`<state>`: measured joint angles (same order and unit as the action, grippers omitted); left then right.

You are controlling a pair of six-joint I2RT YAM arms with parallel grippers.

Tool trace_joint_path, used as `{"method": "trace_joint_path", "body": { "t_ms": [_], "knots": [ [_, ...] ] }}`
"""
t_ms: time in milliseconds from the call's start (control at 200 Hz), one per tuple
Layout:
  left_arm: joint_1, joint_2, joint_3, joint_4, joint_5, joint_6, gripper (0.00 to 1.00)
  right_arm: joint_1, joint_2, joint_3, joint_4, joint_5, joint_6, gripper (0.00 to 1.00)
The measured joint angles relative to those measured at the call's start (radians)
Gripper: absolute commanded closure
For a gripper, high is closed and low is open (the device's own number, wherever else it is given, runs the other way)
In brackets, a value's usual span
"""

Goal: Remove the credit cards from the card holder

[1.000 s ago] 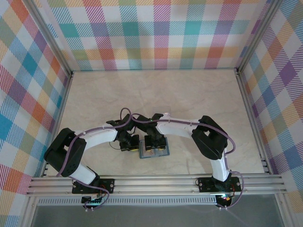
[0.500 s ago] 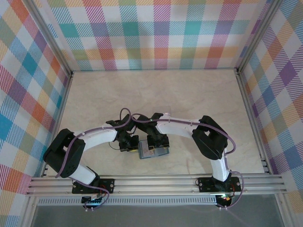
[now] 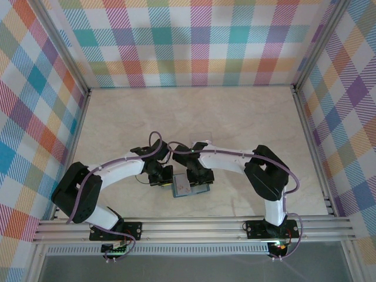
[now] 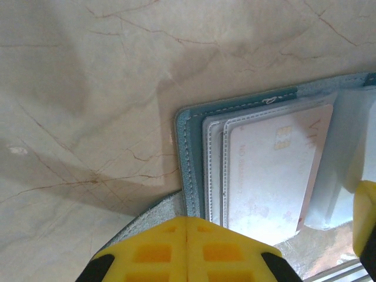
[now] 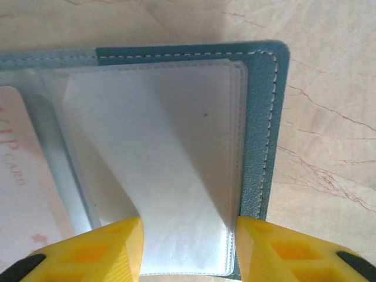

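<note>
Marble-look tabletop [image 3: 235, 129], plaid walls behind, and down at the near edge lies the card holder [image 3: 189, 189], spread open flat between the two arms. A pale credit card [image 4: 273, 170] sits tucked in a clear pocket on one half, chip showing. On the other half a clear sleeve leaf [image 5: 170, 176] curls up, and the right gripper [image 5: 188, 235] straddles it, fingers spread, one either side. The left gripper [image 4: 187, 235], fingers pressed together, sits at the holder's edge beside the card, pinning it by the look. Best play: hold that left anchor firm, get the right fingers onto the card itself rather than the floppy plastic, then draw it out along the pocket, flat and slow.
</note>
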<state>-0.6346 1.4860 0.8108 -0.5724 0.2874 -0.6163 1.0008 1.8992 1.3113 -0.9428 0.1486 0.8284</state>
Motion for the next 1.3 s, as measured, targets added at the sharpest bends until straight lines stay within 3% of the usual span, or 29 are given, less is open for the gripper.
{"method": "trace_joint_path", "body": {
  "t_ms": [250,750,1305],
  "knots": [
    [-0.013,-0.003,0.016,-0.006,0.000,0.000,0.93,-0.008,0.000,-0.044,0.038,-0.011,-0.005,0.68],
    [-0.060,-0.002,0.024,0.049,0.019,-0.054,0.93,-0.011,-0.099,-0.183,0.124,-0.121,0.024,0.64],
    [-0.086,0.048,0.023,0.125,0.053,-0.098,0.94,-0.019,-0.216,-0.184,0.146,-0.143,0.024,0.64]
  ]
}}
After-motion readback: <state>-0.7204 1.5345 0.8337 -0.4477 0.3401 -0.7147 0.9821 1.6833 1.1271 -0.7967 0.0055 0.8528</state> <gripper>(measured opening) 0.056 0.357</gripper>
